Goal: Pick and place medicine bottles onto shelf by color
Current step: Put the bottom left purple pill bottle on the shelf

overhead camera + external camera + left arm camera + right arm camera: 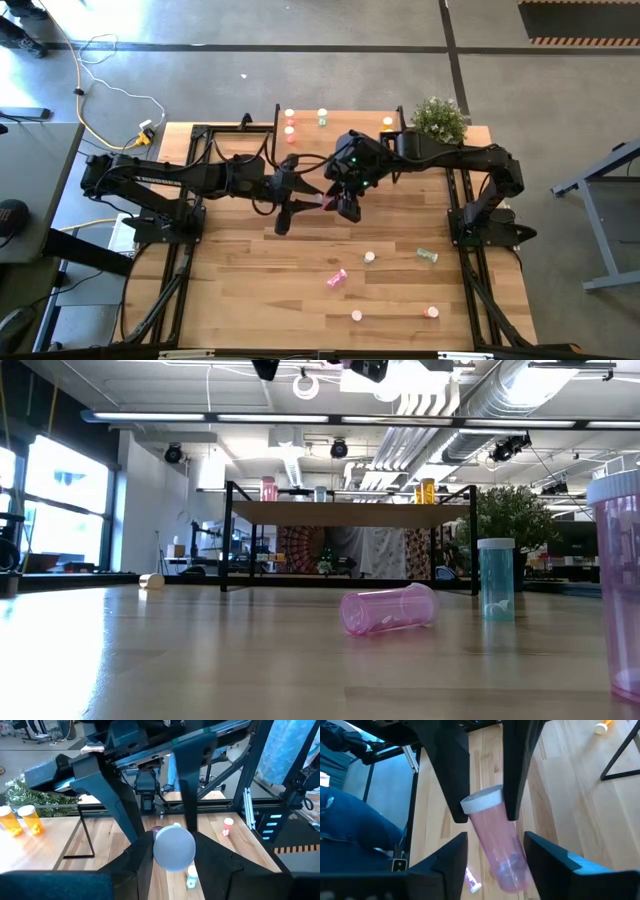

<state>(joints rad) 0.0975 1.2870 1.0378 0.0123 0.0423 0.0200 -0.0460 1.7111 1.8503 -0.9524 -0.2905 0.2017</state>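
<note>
A pink translucent medicine bottle (497, 847) with a white cap (173, 848) is up in the air over the table's middle (328, 203), between both grippers. My left gripper (312, 200) reaches in from the left and is shut on its cap end. My right gripper (495, 834) is open, its fingers standing on either side of the bottle's lower body, with a gap showing. The shelf (350, 512) stands at the far edge and carries pink (268, 488), pale green (320, 493) and orange (425, 490) bottles upright. My left gripper pinches the pink bottle at its cap end (482, 800), one finger (455, 795) on each side. The fingers come about level from the table's left and lie along the bottle, the cap toward the wrist. The bottle is lifted clear, its base (512, 877) pointing at the right gripper.
On the near half of the table, a pink bottle (336, 278) and a green one (427, 255) lie on their sides, and other small bottles (369, 257) (356, 315) (431, 312) are scattered around them. A potted plant (438, 118) sits at the far right corner beside the shelf.
</note>
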